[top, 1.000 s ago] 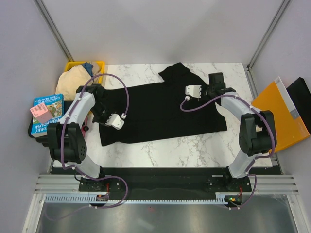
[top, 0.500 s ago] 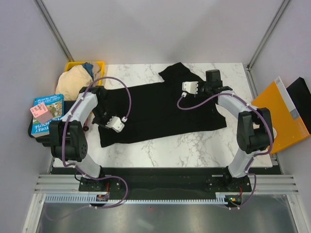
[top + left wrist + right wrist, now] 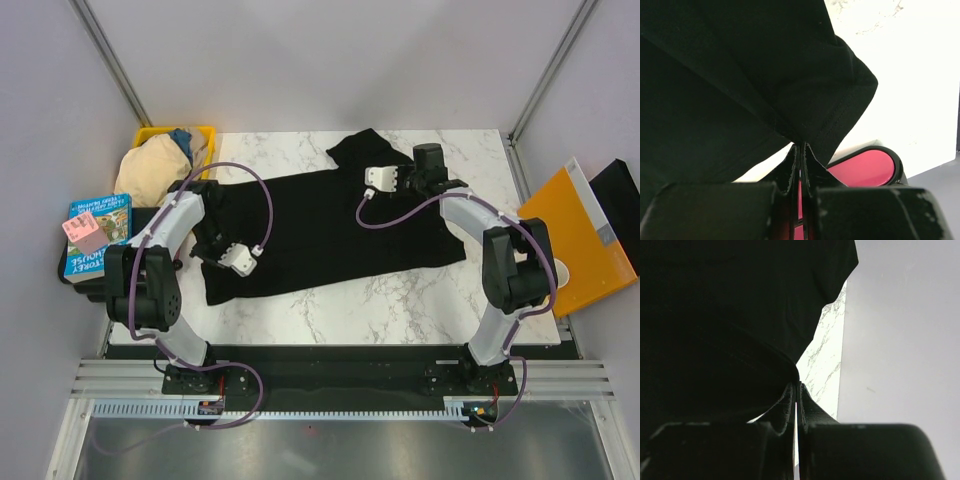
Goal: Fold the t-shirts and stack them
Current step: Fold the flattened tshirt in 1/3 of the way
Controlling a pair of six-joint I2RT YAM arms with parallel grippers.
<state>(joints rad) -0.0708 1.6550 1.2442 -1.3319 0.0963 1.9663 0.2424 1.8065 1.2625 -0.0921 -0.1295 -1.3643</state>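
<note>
- The marble worktop (image 3: 400, 300) carries the black t-shirt (image 3: 320, 225), which lies spread across its middle, one sleeve reaching the far edge.
- An orange folder (image 3: 575, 240) leans off the worktop's right side.
- The beige t-shirt (image 3: 150, 168) is bunched in a yellow bin (image 3: 205, 132) at the far left corner, with the blue t-shirt (image 3: 181, 137) just behind it.
- The left end effector (image 3: 800, 150) is pinched tight on a hemmed fold at the black t-shirt's left end.
- The right end effector (image 3: 796, 385) is clamped on the black cloth near its far right side.
</note>
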